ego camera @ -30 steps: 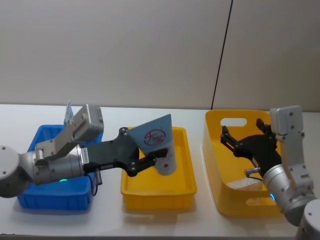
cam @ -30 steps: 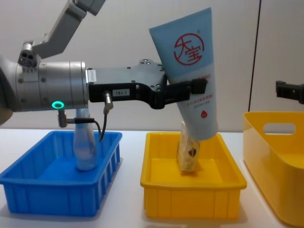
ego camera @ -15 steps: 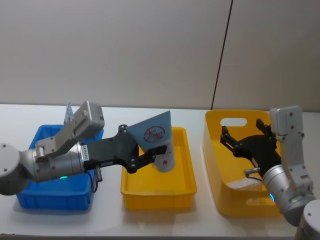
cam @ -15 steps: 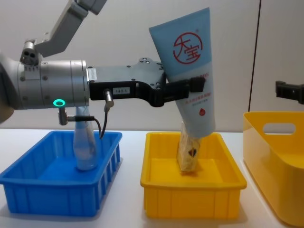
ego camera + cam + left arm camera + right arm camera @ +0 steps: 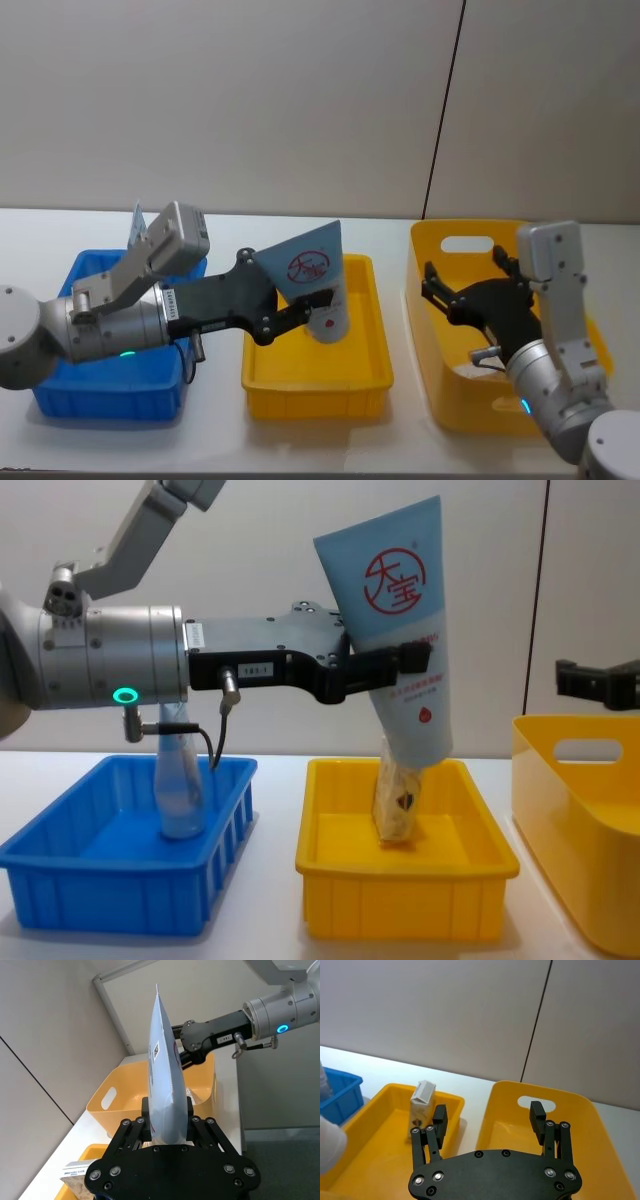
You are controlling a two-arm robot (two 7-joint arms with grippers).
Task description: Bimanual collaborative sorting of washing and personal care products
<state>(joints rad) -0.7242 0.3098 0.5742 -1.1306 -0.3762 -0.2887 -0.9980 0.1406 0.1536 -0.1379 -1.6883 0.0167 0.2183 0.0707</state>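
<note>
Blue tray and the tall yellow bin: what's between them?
A shallow yellow tray with a carton standing in it; the left hand holds the tube above it. Chest view shows it.

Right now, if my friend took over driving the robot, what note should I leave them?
Left gripper: shut on the pale-blue tube, held cap-down over the middle yellow tray.
Right gripper: open, empty, above the large yellow bin.
Done: one beige carton stands in the middle yellow tray; a clear bottle stands in the blue tray.
Left: the tube is not yet set down; probably hand it over to the right gripper.
</note>
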